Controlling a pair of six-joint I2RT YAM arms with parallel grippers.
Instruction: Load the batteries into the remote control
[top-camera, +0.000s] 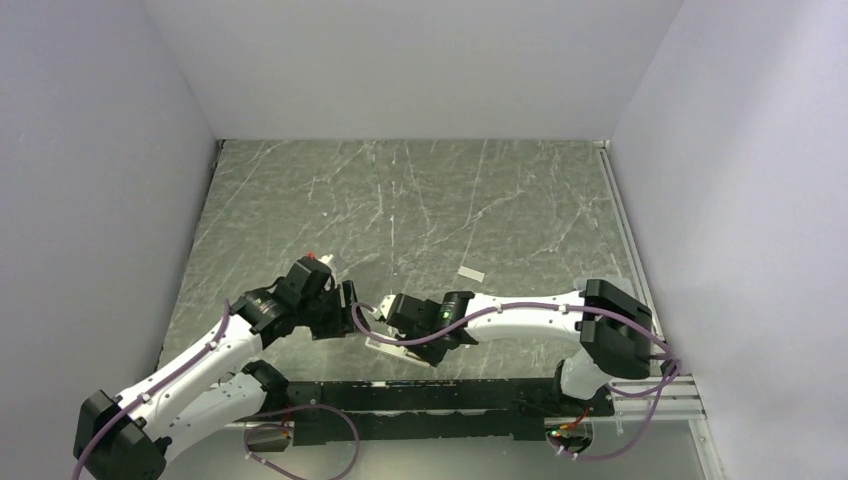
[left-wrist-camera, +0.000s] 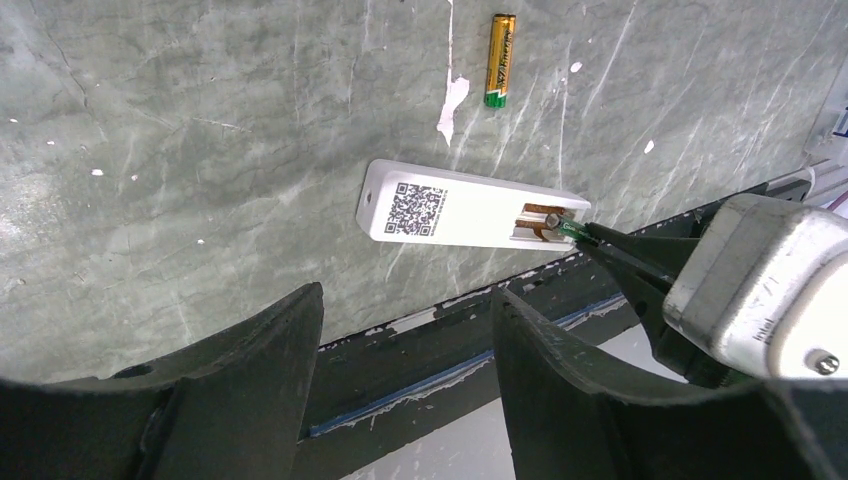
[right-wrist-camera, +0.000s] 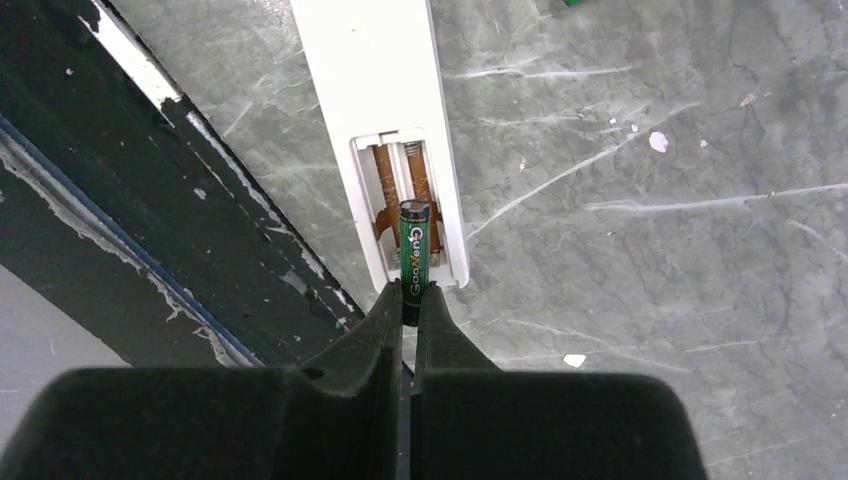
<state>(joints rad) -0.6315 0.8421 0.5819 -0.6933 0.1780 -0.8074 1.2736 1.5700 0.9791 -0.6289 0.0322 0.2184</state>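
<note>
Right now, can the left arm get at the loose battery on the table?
Probably yes: the left gripper is open, and the loose battery lies uncovered beyond the remote control, nothing upon it.

I see the remote lying flat, back up, by the middle of the tabletop's near edge, its QR label showing and its battery recess open. The green battery, pinched in my right gripper, tips into that recess. The gold battery lies flat farther in, apart.
</note>
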